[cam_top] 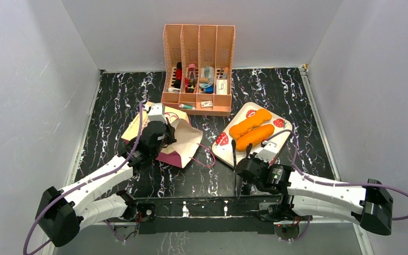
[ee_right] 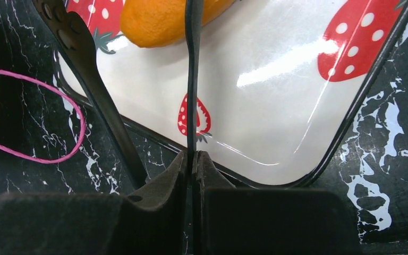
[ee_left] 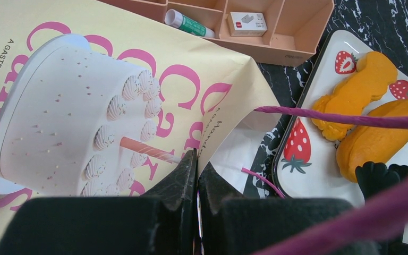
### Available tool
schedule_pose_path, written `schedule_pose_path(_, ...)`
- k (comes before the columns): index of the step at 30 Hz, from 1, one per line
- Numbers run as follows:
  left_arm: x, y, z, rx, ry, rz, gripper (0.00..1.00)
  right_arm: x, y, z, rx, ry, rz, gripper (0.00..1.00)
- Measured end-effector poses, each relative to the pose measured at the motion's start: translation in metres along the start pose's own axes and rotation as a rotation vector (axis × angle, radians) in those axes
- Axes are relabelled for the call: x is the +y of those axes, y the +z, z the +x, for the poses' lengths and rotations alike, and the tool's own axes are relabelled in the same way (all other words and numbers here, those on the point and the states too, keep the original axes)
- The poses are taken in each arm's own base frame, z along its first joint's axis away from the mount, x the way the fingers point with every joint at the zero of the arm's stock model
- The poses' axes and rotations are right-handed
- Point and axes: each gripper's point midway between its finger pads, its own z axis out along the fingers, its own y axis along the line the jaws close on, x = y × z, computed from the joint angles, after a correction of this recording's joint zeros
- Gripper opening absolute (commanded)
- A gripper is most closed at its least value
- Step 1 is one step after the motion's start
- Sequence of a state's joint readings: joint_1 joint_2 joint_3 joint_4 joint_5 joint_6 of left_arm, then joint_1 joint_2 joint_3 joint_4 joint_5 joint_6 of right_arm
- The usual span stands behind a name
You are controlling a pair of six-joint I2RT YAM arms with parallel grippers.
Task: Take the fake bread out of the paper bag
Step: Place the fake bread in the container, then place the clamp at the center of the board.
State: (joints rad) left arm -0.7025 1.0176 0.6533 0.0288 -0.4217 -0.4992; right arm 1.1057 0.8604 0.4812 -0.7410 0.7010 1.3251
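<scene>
The paper bag (cam_top: 183, 139) lies on its side left of centre, its cake print facing up (ee_left: 85, 79). My left gripper (ee_left: 197, 164) is shut on the bag's mouth edge (cam_top: 166, 135). Two orange loaves of fake bread (cam_top: 250, 123) (cam_top: 255, 136) rest on a strawberry-print tray (cam_top: 228, 154). They also show in the left wrist view (ee_left: 358, 90) (ee_left: 382, 138). My right gripper (ee_right: 192, 159) is shut on one arm of black tongs (ee_right: 193, 79); the other arm (ee_right: 93, 79) splays left. The tongs' tips reach a loaf (ee_right: 159, 21). The bag's inside is partly visible.
A peach slotted file organiser (cam_top: 197, 69) with small items stands at the back centre. The bag's pink cord handle (ee_right: 42, 117) loops on the black marble table beside the tray's corner (ee_right: 276, 106). Grey walls enclose the table on three sides.
</scene>
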Motion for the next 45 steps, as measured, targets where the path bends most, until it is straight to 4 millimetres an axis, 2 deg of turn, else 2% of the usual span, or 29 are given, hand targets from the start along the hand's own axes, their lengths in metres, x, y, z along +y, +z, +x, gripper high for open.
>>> schedule_pose_path(4, 0.001, 0.000, 0.002, 0.003, 0.002, 0.000, 0.00, 0.013, -0.002, 0.004, 0.023, -0.097, -0.002, 0.00)
schedule_pose_path(11, 0.005, 0.004, 0.018, 0.036, 0.023, -0.002, 0.00, 0.070, -0.012, 0.022, 0.058, -0.300, -0.064, 0.00)
schedule_pose_path(15, 0.005, 0.007, 0.022, 0.047, 0.031, -0.004, 0.00, 0.087, -0.013, 0.036, 0.074, -0.390, -0.092, 0.00)
schedule_pose_path(22, 0.000, 0.008, 0.024, 0.053, 0.046, 0.027, 0.00, 0.102, -0.003, 0.059, 0.115, -0.542, -0.120, 0.00)
schedule_pose_path(28, -0.003, 0.009, 0.029, 0.072, 0.071, 0.051, 0.00, 0.128, 0.008, 0.076, 0.137, -0.656, -0.165, 0.00)
schedule_pose_path(33, -0.005, 0.009, 0.031, 0.081, 0.088, 0.069, 0.00, 0.158, 0.015, 0.084, 0.141, -0.734, -0.209, 0.00)
schedule_pose_path(38, -0.007, 0.008, 0.031, 0.083, 0.102, 0.082, 0.00, 0.177, 0.028, 0.083, 0.145, -0.787, -0.244, 0.00)
schedule_pose_path(45, -0.010, 0.010, 0.028, 0.059, 0.095, 0.095, 0.00, 0.199, 0.058, 0.055, 0.111, -0.830, -0.255, 0.00)
